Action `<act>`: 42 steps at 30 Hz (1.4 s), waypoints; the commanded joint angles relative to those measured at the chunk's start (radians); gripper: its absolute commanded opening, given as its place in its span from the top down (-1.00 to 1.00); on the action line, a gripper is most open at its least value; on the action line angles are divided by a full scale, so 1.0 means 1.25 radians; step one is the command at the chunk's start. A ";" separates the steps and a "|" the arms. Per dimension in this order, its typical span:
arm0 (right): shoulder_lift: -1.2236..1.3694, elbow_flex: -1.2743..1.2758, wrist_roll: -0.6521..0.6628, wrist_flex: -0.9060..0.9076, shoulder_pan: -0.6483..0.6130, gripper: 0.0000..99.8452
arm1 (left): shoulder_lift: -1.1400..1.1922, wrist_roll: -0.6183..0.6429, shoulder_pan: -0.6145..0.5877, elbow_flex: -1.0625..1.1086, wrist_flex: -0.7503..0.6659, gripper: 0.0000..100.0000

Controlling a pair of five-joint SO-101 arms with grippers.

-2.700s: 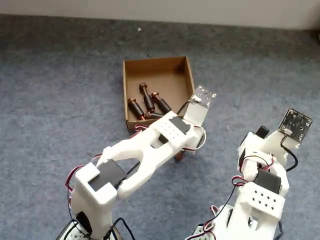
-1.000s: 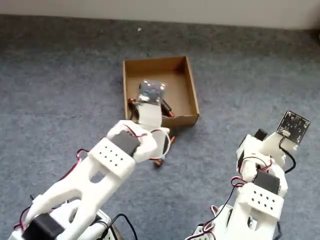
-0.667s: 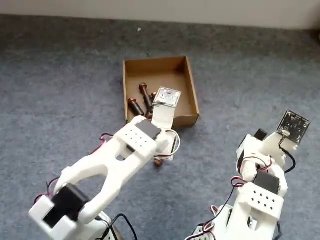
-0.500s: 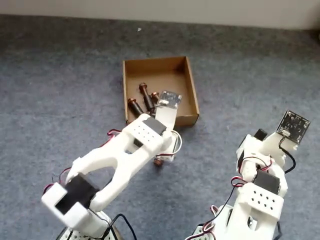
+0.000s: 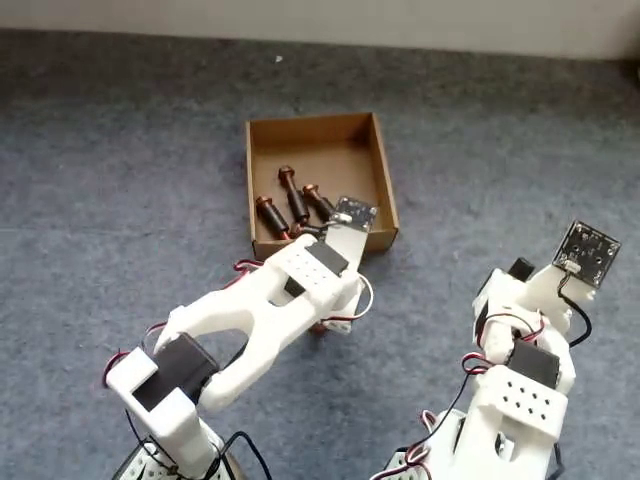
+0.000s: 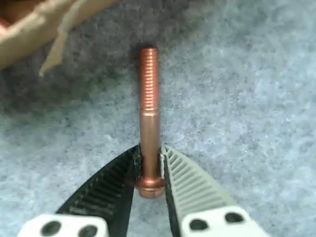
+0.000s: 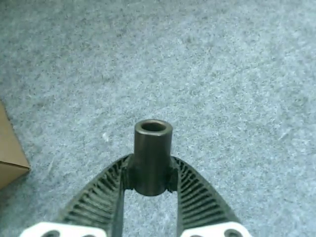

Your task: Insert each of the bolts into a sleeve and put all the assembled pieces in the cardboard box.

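Bolt [image 6: 149,94], one, in left claw [image 6: 150,152], one sleeve [image 7: 153,143] in right claw [image 7: 151,162], three assembled pieces [image 5: 295,203] in box [image 5: 340,158]

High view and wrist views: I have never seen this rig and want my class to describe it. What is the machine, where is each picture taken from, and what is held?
The machine is two white robot arms, the left arm and the right arm, side by side on a grey carpeted table. The high view looks down on both. The other two pictures come from a camera on each wrist. The left end effector is shut on a copper bolt, near the cardboard box. The right end effector is shut on a dark sleeve. Several assembled pieces lie in the box.
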 commanded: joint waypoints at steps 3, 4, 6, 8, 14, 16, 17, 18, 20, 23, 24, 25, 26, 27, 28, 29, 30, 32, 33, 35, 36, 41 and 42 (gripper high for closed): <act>-0.019 -0.009 -0.002 -0.019 0.001 0.99 | -0.073 -0.005 0.003 -0.001 0.034 0.99; -0.019 -0.009 -0.002 -0.019 0.001 0.99 | -0.104 -0.005 0.003 0.001 0.050 0.99; -0.019 -0.009 -0.002 -0.019 0.001 0.99 | -0.171 -0.005 0.003 0.002 0.090 0.99; -0.019 -0.009 -0.002 -0.019 0.001 0.99 | -0.238 -0.005 -0.003 0.002 0.130 0.99; -0.019 -0.009 -0.002 -0.019 0.001 0.99 | -0.395 0.184 -0.061 0.063 0.142 0.99; -0.019 -0.009 -0.002 -0.019 0.001 0.99 | -0.438 0.301 -0.089 0.091 0.126 0.99; -0.019 -0.009 -0.002 -0.019 0.001 0.99 | -0.456 0.357 -0.100 0.101 0.120 0.99; -0.019 -0.009 -0.002 -0.019 0.001 0.99 | -0.474 0.410 -0.110 0.112 0.110 0.99; -0.019 -0.009 -0.002 -0.019 0.001 0.99 | -0.504 0.489 -0.128 0.132 0.085 0.99; -0.019 -0.009 -0.002 -0.019 0.001 0.99 | -0.544 0.562 -0.145 0.170 0.027 0.99; -0.019 -0.009 -0.002 -0.019 0.001 0.99 | -0.555 0.588 -0.147 0.184 0.007 0.99; -0.019 -0.009 -0.002 -0.019 0.001 0.99 | -0.565 0.613 -0.147 0.198 -0.012 0.99; -0.019 -0.009 -0.002 -0.019 0.001 0.99 | -0.576 0.637 -0.148 0.213 -0.028 0.99; -0.019 -0.009 -0.002 -0.019 0.001 0.99 | -0.589 0.659 -0.148 0.228 -0.042 0.99; -0.019 -0.009 -0.002 -0.019 0.001 0.99 | -0.602 0.679 -0.149 0.241 -0.050 0.99; -0.019 -0.009 -0.002 -0.019 0.001 0.99 | -0.618 0.698 -0.149 0.253 -0.055 0.99; -0.019 -0.009 -0.002 -0.019 0.001 0.99 | -0.635 0.712 -0.149 0.263 -0.059 0.99; -0.019 -0.009 -0.002 -0.019 0.001 0.99 | -0.675 0.727 -0.148 0.279 -0.059 0.98; -0.019 -0.009 -0.002 -0.019 0.001 0.99 | -0.697 0.725 -0.148 0.288 -0.058 0.98; -0.019 -0.009 -0.002 -0.019 0.001 0.99 | -0.743 0.725 -0.148 0.309 -0.058 0.97; -0.019 -0.009 -0.002 -0.019 0.001 0.99 | -0.768 0.725 -0.148 0.321 -0.058 0.92; -0.019 -0.009 -0.002 -0.019 0.001 0.99 | -0.883 0.723 -0.142 0.385 -0.059 0.51; -0.019 -0.009 -0.002 -0.019 0.001 0.99 | -0.904 0.723 -0.142 0.400 -0.059 0.45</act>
